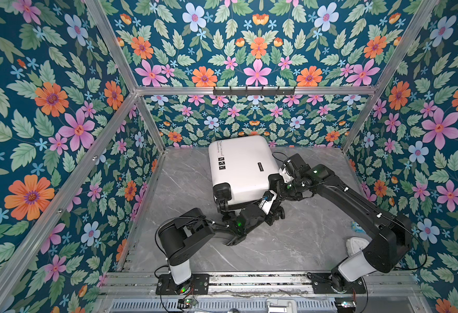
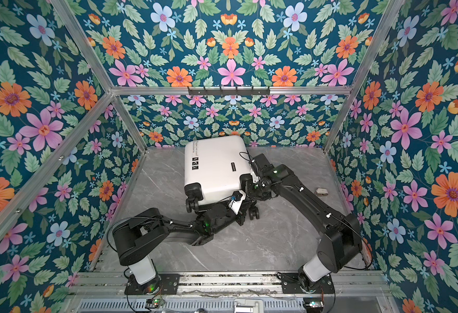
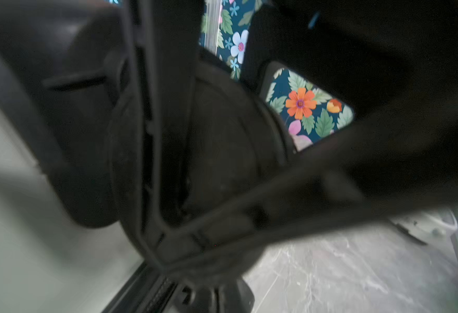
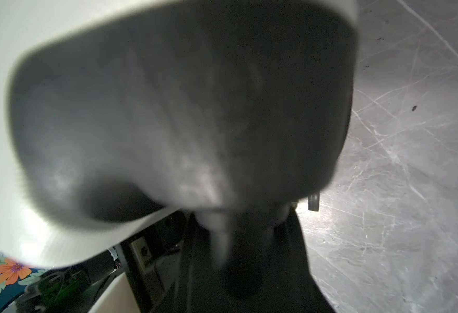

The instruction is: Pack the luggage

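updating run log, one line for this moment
luggage closed | left end effector shut by wheel | right end effector at corner guard

The only writing is on the white shell of the luggage [image 1: 238,176]. In both top views a line of black print [image 1: 223,146] runs sideways near its far left corner (too small to read for certain), with finer print beside it. Next to that stand 3 black square icons [image 1: 221,163]. A small black label [image 1: 260,166] nearer the right edge carries lettering that cannot be read.
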Motion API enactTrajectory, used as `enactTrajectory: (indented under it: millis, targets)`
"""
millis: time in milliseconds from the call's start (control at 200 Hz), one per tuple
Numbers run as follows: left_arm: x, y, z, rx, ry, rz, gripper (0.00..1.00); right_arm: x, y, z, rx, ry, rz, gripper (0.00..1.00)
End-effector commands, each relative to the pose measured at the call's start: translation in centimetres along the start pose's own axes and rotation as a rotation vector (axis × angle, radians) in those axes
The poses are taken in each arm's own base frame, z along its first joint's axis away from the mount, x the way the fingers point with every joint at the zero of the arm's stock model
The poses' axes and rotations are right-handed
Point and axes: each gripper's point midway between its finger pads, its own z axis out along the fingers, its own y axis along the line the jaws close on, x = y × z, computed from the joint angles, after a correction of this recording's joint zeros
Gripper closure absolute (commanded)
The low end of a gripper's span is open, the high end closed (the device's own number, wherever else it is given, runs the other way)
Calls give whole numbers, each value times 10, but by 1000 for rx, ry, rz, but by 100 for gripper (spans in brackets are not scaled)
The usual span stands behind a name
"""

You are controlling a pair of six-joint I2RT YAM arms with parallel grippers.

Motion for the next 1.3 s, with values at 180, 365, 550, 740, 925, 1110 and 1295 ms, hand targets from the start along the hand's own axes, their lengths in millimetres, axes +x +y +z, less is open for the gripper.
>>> enactTrajectory:
  millis: [180,365,550,740,925,1110,1295]
  targets:
    - [-43,-29,-6,44,-306,-84,100,-13,40,-2,-199,-50,-37,100]
    - [-52,-33,-3,-19,-390,-91,100,-11,40,1,-214,-40,-20,100]
    - [-58,-39,2,-35,-445,-107,100,-9,40,-1,-218,-44,-9,100]
    - [-56,-48,7,-5,-443,-120,100,-7,34,0,-194,-43,-5,100]
    - [-48,-44,-21,-68,-403,-86,51,-8,22,-8,-117,-71,-18,87]
    - [-34,-45,-55,-115,-296,-69,34,-14,15,-15,-76,-101,-28,33]
    - [-38,-35,-83,-145,-158,-84,37,-20,4,-29,-49,-148,-23,13]
